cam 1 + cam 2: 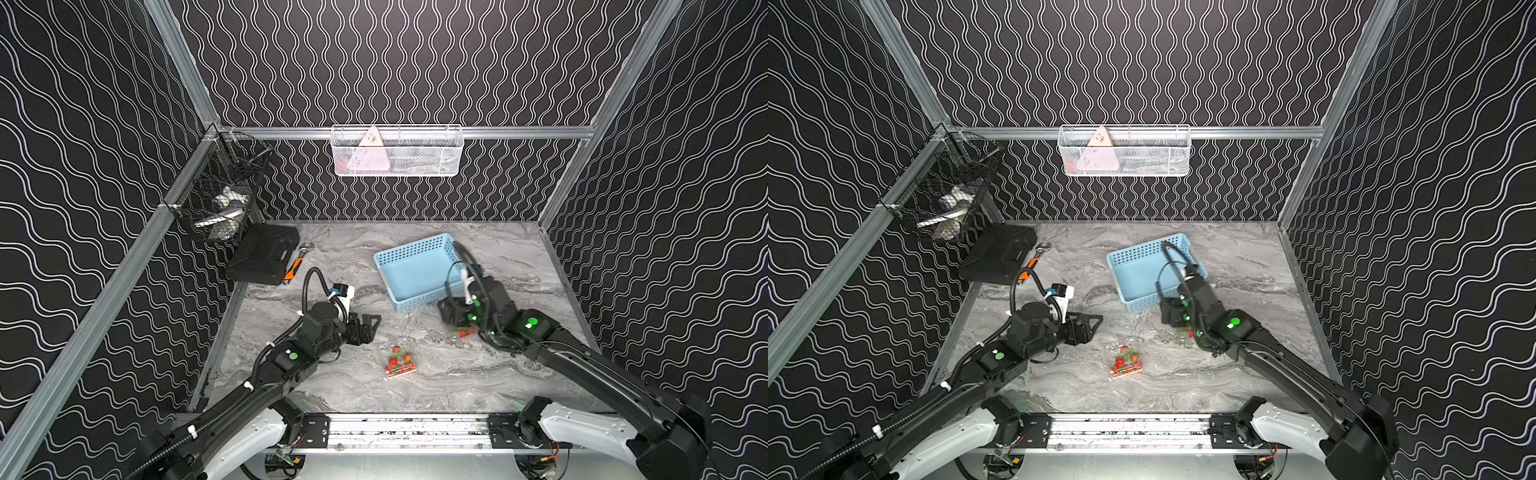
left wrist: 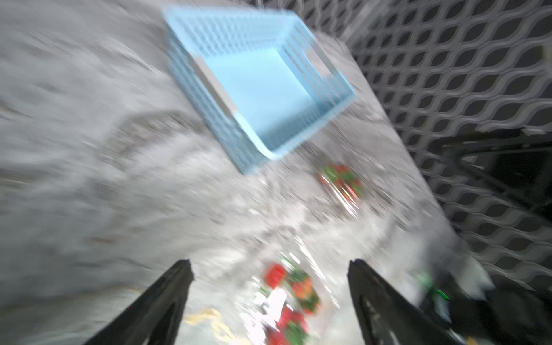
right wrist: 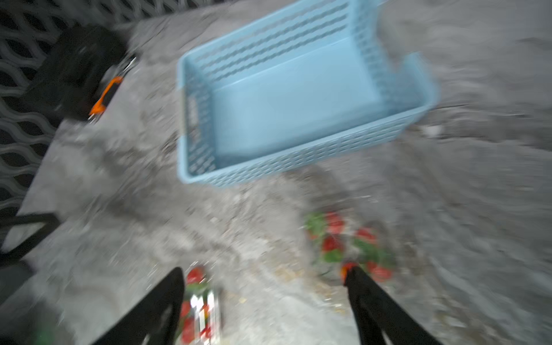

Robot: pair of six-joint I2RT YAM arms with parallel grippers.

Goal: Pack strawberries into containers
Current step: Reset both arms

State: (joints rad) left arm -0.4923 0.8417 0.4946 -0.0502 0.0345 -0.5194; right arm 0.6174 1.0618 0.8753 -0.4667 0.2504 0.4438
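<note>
Well, your top views hide most of the second clear box (image 1: pixel 464 332) under the right arm; only a scrap of red shows there. Your right wrist view, though blurred, shows it with strawberries (image 3: pixel 349 245) inside, lying just beside the right claw (image 3: pixel 264 270), whose jaws stand wide apart, holding nothing. The first clear box (image 1: pixel 400 361), also packed with red fruit, lies on the marble table (image 1: pixel 457 382) in front of the blue basket (image 1: pixel 415 270). Your left wrist view shows the left claw (image 2: pixel 270 264) spread wide, gripping nothing, near that box.
</note>
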